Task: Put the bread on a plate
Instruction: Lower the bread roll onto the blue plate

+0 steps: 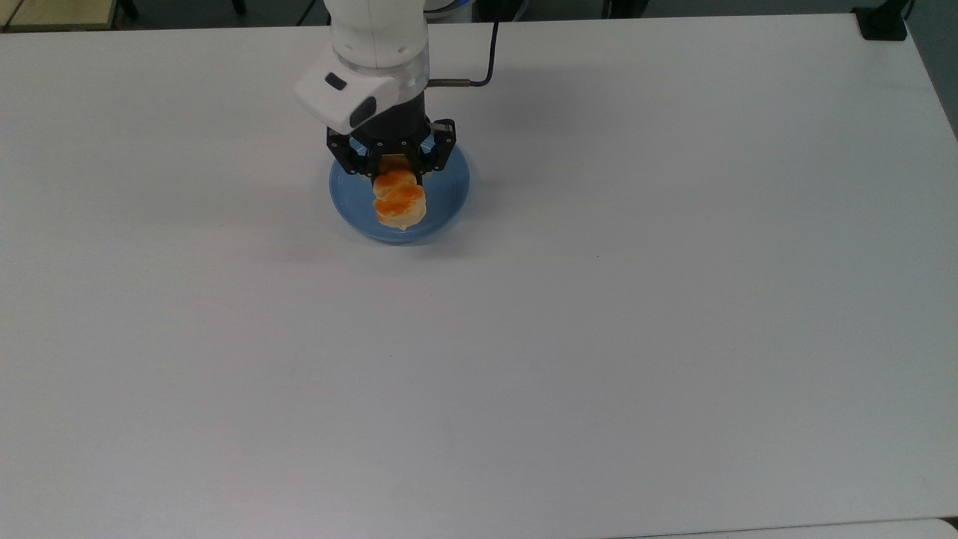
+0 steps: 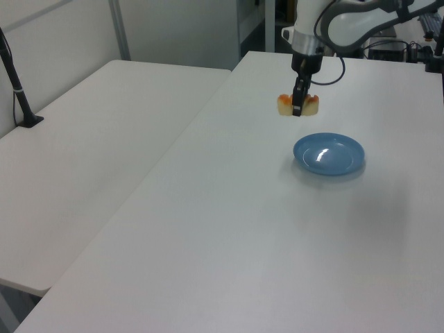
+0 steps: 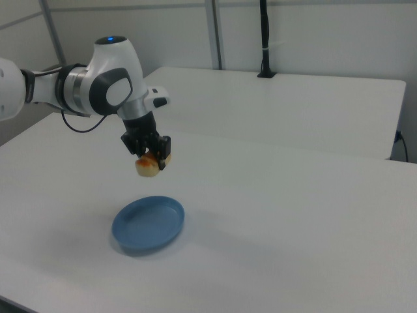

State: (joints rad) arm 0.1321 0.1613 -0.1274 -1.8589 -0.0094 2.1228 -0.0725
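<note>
claw (image 3: pixel 150 158) clamping lumpy glazed bread (image 3: pixel 147 165), above round, seemingly smooth plate (image 3: pixel 148 225)

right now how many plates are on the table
1. The blue plate lies on the white table, with the gripper holding the bread in the air above it.
</note>
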